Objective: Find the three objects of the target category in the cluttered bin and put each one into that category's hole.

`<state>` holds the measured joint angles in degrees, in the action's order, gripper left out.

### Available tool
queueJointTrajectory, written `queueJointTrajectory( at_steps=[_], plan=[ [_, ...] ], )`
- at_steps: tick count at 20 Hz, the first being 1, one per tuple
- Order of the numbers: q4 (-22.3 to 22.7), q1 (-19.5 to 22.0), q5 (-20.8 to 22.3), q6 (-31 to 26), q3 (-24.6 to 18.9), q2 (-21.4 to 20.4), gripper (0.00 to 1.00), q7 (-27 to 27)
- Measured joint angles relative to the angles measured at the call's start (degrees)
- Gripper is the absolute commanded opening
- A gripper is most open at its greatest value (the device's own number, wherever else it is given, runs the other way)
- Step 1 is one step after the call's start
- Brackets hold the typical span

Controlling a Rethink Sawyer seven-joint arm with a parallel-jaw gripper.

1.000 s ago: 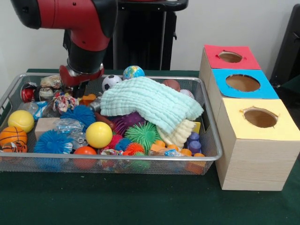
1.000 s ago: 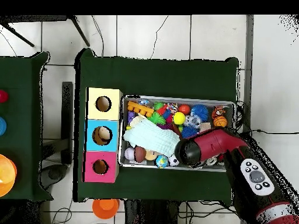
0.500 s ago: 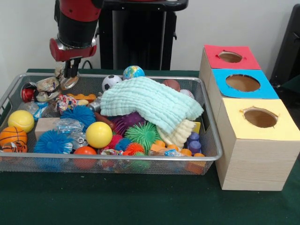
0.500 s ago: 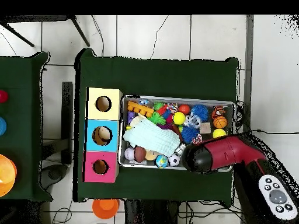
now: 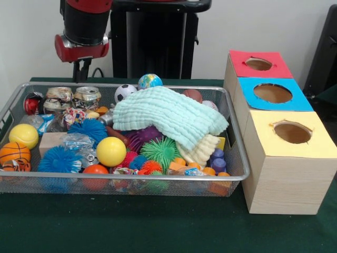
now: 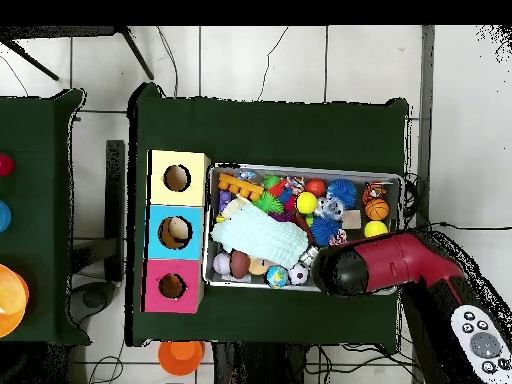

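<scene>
Gripper (image 5: 80, 71) empty, fingers together, above bin's (image 5: 158, 177) rear corner; crushed can (image 5: 87, 96) lies just below

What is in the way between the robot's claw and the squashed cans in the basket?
Nothing visible. The gripper hangs empty above the basket's back rim, and the two crushed cans lie uncovered on top of the pile just below it. The mint cloth covers other toys further along, not the cans.

Colours in the wire bin (image 5: 238, 169)
Mint-green cloth (image 5: 171, 116), yellow ball (image 5: 111, 151), blue spiky ball (image 5: 59, 159); boxes topped red (image 5: 258, 64), blue (image 5: 273, 93), yellow (image 5: 293, 132).
</scene>
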<state>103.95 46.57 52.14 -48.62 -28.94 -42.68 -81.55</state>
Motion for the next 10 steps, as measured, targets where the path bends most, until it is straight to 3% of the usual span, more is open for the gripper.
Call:
queueJointTrajectory(
  at_steps=[10],
  plan=[
    [0.0,0.0,2.6,2.9,0.0,4.8,0.0,0.0]
  ],
)
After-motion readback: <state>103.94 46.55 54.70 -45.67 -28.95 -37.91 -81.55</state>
